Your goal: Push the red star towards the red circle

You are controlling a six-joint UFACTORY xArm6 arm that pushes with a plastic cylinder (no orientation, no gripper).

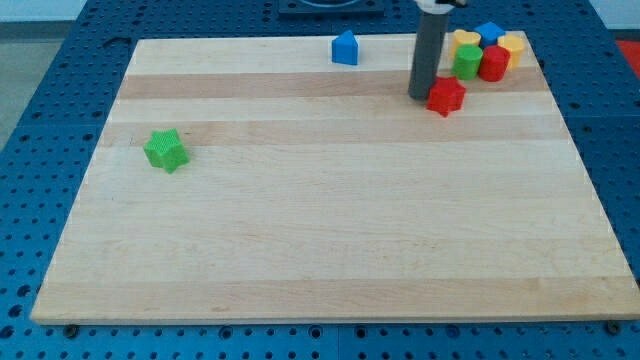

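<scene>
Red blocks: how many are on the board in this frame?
2. The red star lies right of my tip; the red circle sits in the top-right cluster. Others could hide behind that cluster.

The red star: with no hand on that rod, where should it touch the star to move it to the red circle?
No jaws here, so it pushes. My tip sits at the red star's left side, seemingly touching. The red circle lies up and to the right, so press the star's lower-left side, pushing diagonally; its points may make it turn.
</scene>
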